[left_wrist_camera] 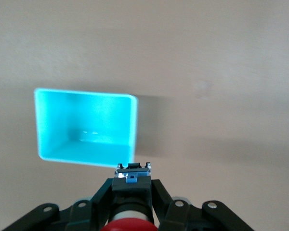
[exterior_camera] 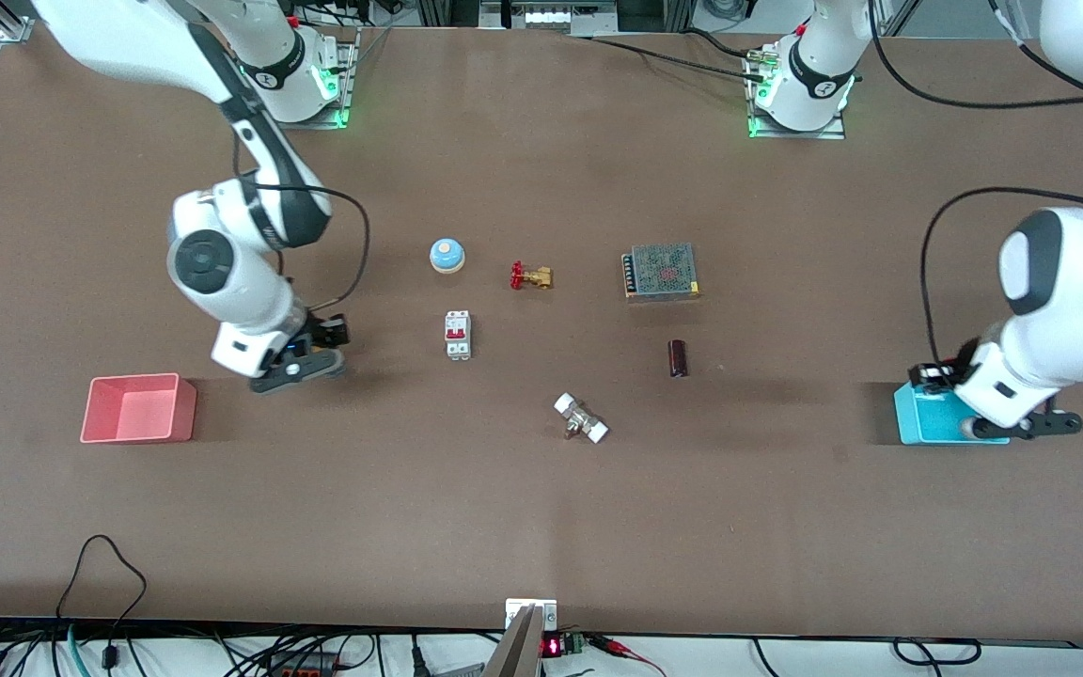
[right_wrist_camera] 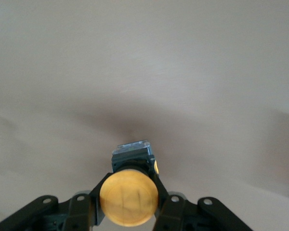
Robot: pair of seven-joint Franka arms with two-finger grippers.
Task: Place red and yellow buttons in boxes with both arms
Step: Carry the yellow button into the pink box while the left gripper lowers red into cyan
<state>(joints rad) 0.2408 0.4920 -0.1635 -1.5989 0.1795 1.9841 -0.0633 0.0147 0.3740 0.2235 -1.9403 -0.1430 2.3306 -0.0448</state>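
Note:
My left gripper (exterior_camera: 1021, 425) hangs over the rim of the cyan box (exterior_camera: 927, 416) at the left arm's end of the table. In the left wrist view it (left_wrist_camera: 131, 192) is shut on the red button (left_wrist_camera: 130, 225), whose dark body points at the cyan box's (left_wrist_camera: 86, 127) corner. My right gripper (exterior_camera: 302, 367) is over bare table between the pink-red box (exterior_camera: 137, 409) and the middle. In the right wrist view it (right_wrist_camera: 130, 187) is shut on the yellow button (right_wrist_camera: 129, 196). Both boxes look empty.
In the middle of the table lie a blue dome bell (exterior_camera: 447, 255), a brass valve with a red handle (exterior_camera: 530, 275), a white circuit breaker (exterior_camera: 457, 335), a mesh-covered power supply (exterior_camera: 662, 271), a dark cylinder (exterior_camera: 678, 358) and a metal fitting with white ends (exterior_camera: 581, 418).

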